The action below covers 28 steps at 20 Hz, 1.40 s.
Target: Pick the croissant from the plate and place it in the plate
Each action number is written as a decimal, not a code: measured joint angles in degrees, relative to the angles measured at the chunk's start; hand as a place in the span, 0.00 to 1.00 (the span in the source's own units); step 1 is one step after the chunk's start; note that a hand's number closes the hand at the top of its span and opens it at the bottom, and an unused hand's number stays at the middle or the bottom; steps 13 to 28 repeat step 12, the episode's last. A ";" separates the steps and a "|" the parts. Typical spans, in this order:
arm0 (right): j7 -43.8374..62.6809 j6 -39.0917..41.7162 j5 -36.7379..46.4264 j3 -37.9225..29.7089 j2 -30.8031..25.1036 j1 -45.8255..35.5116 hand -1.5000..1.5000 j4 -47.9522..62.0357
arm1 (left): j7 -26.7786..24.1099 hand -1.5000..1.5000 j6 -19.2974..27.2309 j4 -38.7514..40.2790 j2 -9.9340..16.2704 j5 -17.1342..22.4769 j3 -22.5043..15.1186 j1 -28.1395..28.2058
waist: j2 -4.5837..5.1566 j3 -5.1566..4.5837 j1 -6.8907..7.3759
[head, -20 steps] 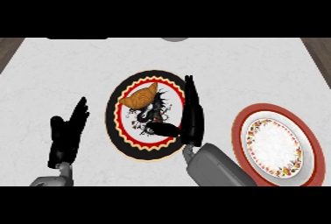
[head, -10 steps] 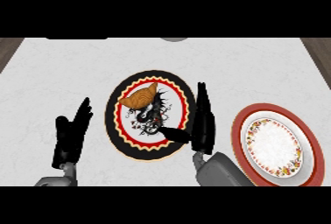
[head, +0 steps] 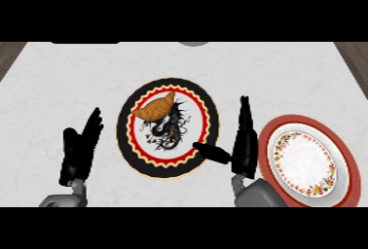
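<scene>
The right hand (head: 243, 141) is seen right of centre in the frame, open, its fingers held straight toward the top of the frame and its thumb stretched leftward over the lower right rim of the black plate (head: 128, 146). Nothing is held in it. From this hand the croissant (head: 155, 108) lies up and to the left, resting on the upper left part of the black plate's patterned centre, apart from the thumb tip. The croissant's long axis is tilted, running from lower left to upper right. The left hand (head: 78, 151) is shown at the lower left of the frame, open and resting on the desk (head: 64, 82) just beside the black plate's left edge. Both hands lie at a similar remove from the croissant, though the right one is judged better placed, its thumb already reaching over the rim. The red-rimmed plate (head: 346, 170), taken to be where the croissant came from, sits at the lower right, just beside the right hand.
</scene>
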 measured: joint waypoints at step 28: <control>-2.73 2.95 2.87 -7.85 -0.62 7.42 0.00 -4.33 | -0.91 0.50 -1.68 -0.65 0.43 0.32 1.24 1.52 | -0.01 0.00 0.02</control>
